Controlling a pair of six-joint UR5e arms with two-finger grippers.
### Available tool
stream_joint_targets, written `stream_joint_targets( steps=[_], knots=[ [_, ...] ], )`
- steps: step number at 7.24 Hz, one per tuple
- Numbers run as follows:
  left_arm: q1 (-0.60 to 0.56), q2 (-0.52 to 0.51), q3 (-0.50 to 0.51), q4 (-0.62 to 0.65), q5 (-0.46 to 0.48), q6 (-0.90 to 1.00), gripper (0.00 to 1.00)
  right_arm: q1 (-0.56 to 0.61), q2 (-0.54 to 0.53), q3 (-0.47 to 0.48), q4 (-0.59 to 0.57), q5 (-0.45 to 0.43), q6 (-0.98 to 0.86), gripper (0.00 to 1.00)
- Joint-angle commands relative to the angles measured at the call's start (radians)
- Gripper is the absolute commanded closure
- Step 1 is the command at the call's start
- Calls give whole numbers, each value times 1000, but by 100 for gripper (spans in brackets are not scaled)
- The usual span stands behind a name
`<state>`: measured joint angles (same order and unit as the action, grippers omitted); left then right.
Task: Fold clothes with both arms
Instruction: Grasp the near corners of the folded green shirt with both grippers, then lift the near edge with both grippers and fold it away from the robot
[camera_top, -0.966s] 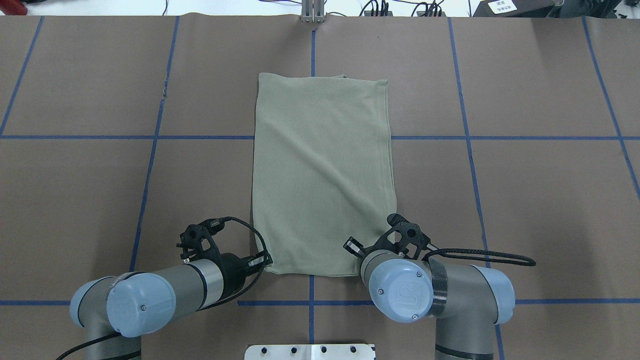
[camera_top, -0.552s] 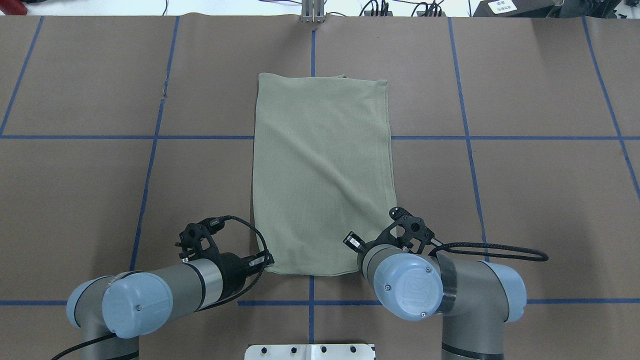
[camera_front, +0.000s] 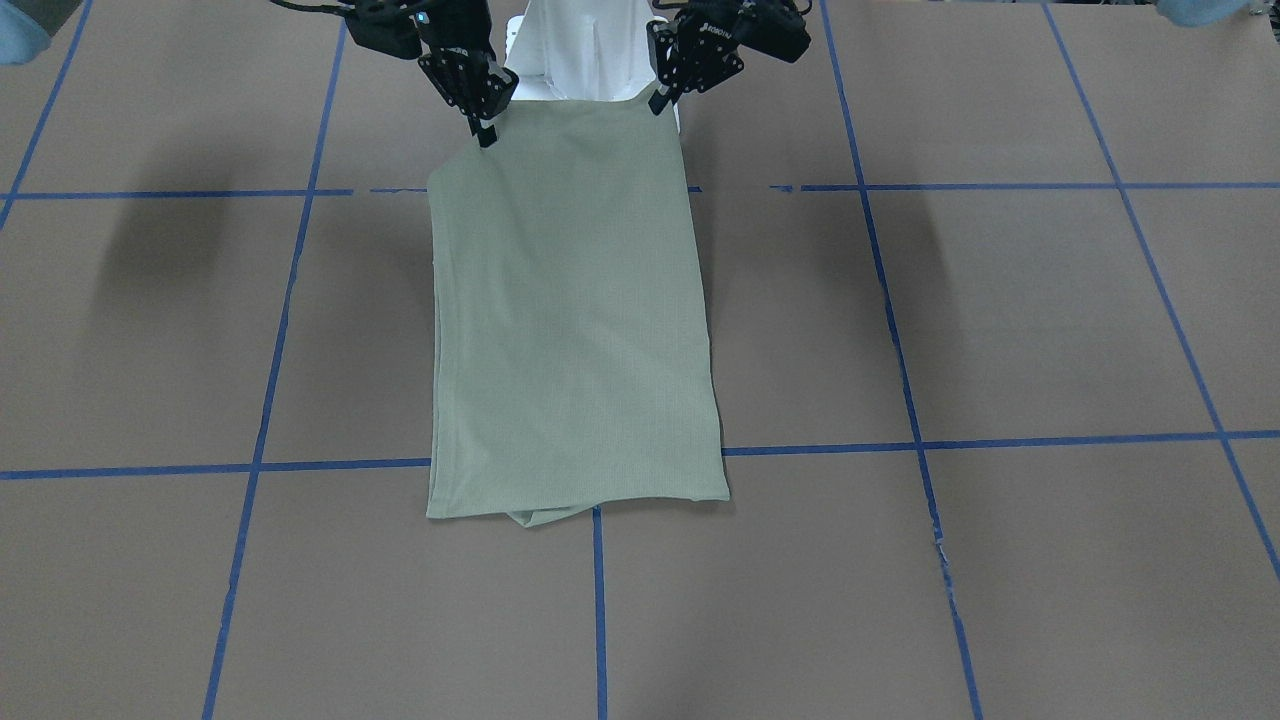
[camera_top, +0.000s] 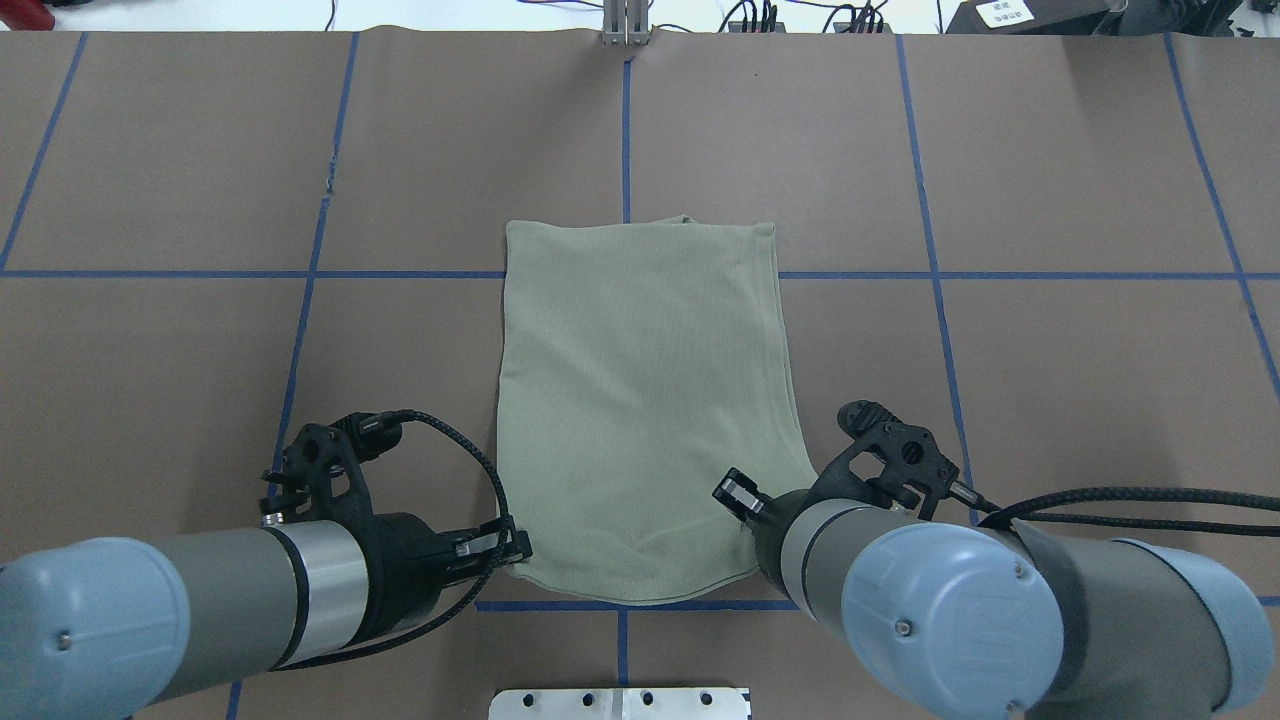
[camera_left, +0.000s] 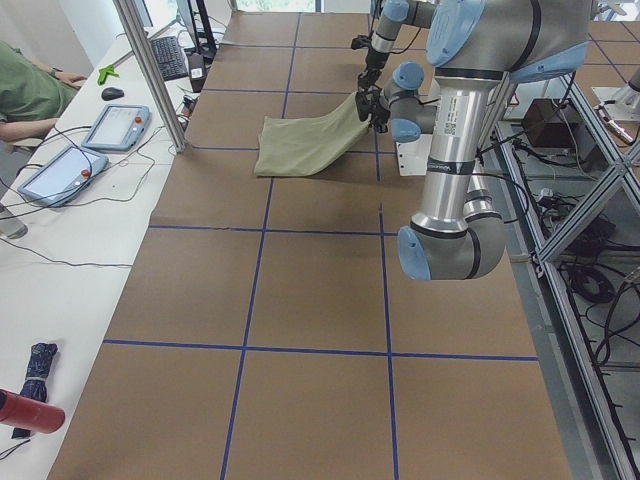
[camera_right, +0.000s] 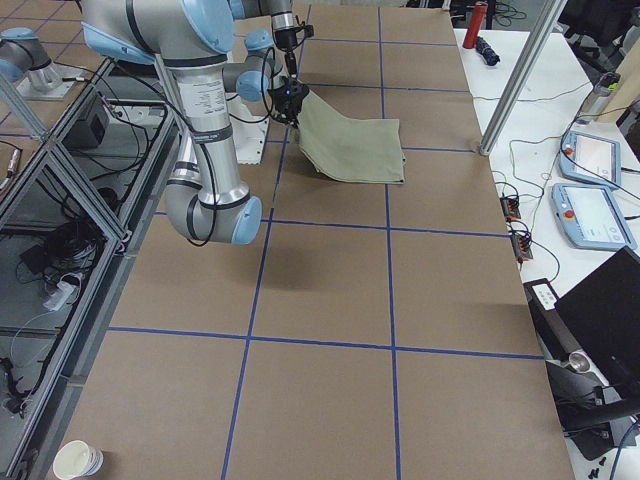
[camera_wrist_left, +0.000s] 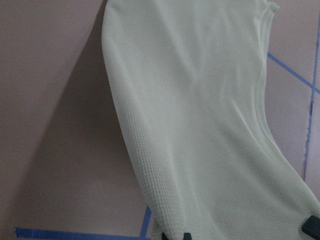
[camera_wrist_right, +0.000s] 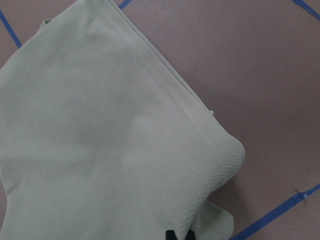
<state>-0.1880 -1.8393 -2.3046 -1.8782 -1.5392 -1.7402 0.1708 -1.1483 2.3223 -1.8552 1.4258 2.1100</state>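
One pale sage-green knit shirt (camera_top: 640, 400), folded to a long smooth rectangle, at the middle of the brown paper-covered surface (camera_top: 1050, 150) with blue tape lines (camera_top: 1000, 275). Near edge lifted off the surface and sagging a little between its two corners; far edge flat, just past a blue cross line. One near corner pinched in the left black tool (camera_front: 659, 100), the other in the right black tool (camera_front: 484, 132). Broad stretch of surface along both long sides and beyond the far edge.
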Motion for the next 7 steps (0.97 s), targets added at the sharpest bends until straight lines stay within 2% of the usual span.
stream_joint_targets(
  steps=[1,3,4,7],
  knots=[
    [-2,-9,-15,56,-21,28,100,1,22,-7,-36,5,-22,100],
    [-101,-82,89,57,-24,149,100,79,63,-107,-26,4,-117,100],
    [-164,-142,182,57,-25,193,100,116,94,-156,-24,5,-151,100],
    [-319,-243,382,44,-29,307,100,196,105,-337,159,4,-179,100]
  ],
)
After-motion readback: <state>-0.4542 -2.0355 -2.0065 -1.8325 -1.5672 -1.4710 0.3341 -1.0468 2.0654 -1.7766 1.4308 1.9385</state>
